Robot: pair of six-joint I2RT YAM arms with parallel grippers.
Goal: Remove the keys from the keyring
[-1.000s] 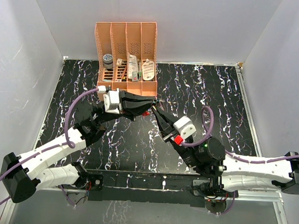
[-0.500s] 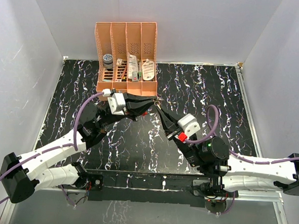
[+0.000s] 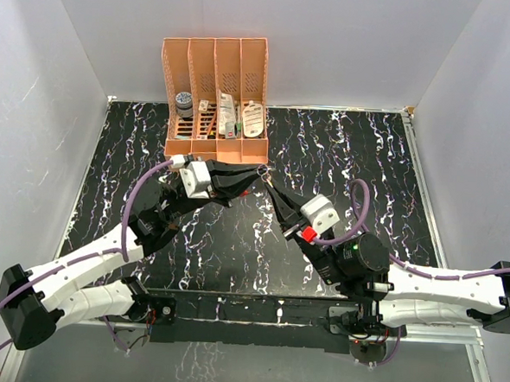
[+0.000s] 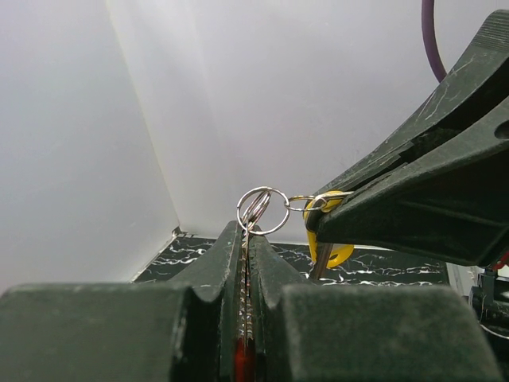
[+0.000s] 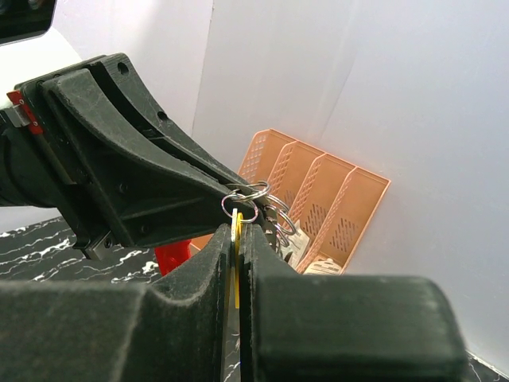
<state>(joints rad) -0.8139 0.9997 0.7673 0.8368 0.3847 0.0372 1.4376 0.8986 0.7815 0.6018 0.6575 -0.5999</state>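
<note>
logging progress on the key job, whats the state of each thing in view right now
left pincer, shut on the red tag
right pincer, shut on the key
red tag, clamped in the left pincer, mostly hidden
keyring, in the air between both pincers, joined to the key by small links
key, yellow, not yet off the keyring
orange rack, upright at the back of the table, slots holding small items

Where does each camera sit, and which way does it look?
Top: above, behind the bases, looking down on the table; both arms show.
Left wrist: looks along the left gripper to the keyring and the right gripper.
Right wrist: looks along its own fingers toward the rack.
Both wrist views share the keyring and the other gripper.
</note>
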